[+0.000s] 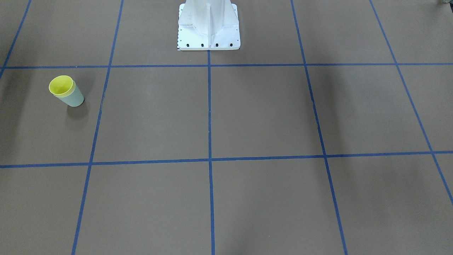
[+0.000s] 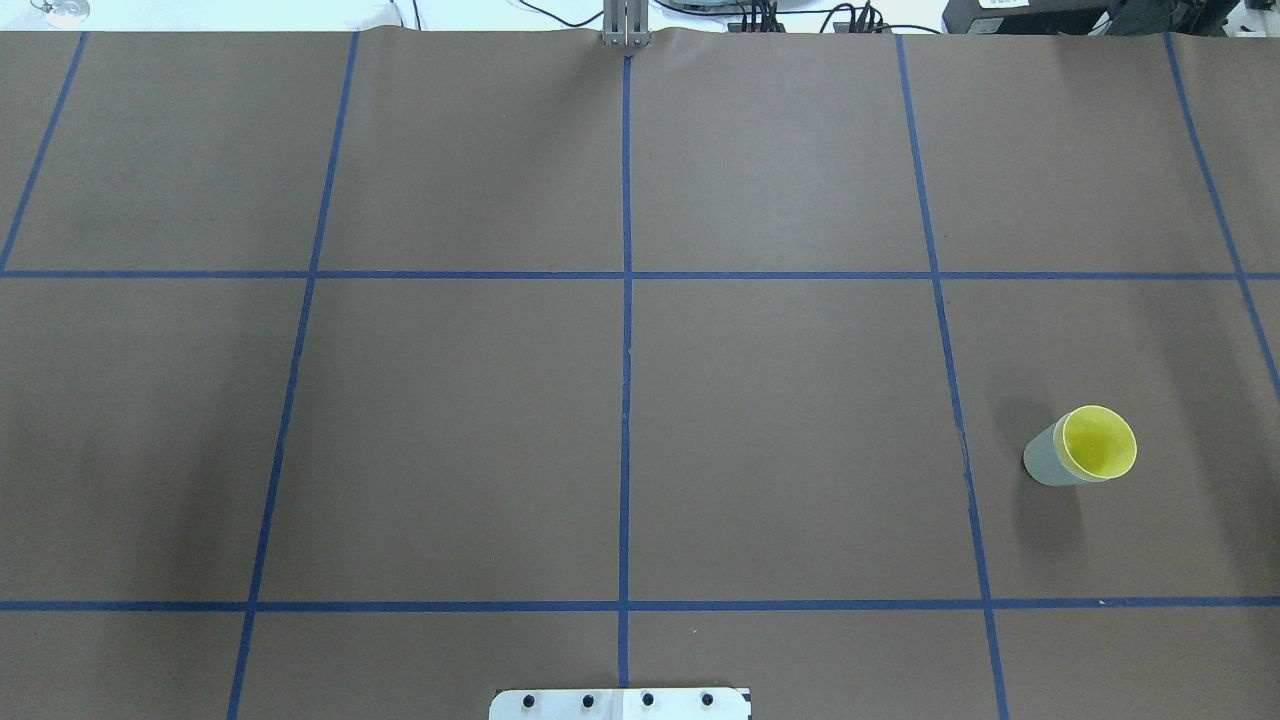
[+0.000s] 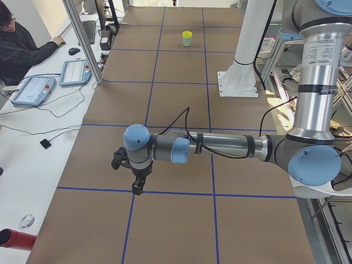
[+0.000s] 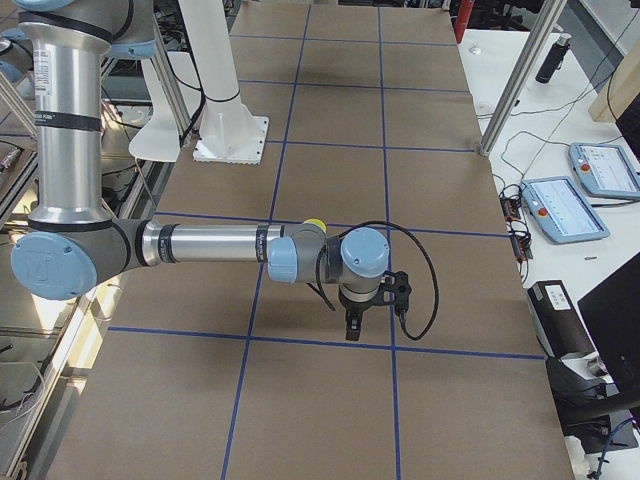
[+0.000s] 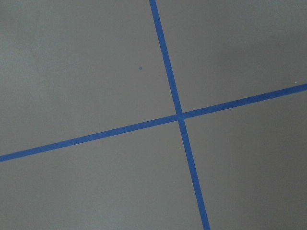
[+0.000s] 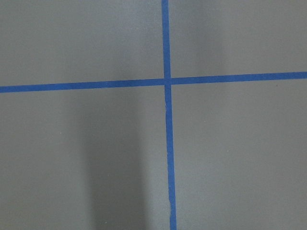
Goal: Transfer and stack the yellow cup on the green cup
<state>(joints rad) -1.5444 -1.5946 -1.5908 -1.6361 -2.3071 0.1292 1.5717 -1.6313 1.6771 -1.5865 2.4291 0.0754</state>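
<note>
The yellow cup [image 1: 62, 86] sits nested inside the green cup [image 1: 73, 100], upright on the brown table, on the robot's right side. The pair also shows in the overhead view, yellow cup [image 2: 1098, 443] inside green cup [image 2: 1044, 464], and far off in the exterior left view [image 3: 187, 38]. Neither gripper is near the cups. My left gripper [image 3: 136, 186] hangs above the table in the exterior left view only. My right gripper [image 4: 354, 325] shows in the exterior right view only. Both are open. Both wrist views show only tape lines.
The white robot base [image 1: 208, 28] stands at the table's robot side. Blue tape lines [image 2: 626, 300] divide the brown table cover into squares. An operator [image 3: 22, 47] sits at a side desk with teach pendants [image 3: 74, 72].
</note>
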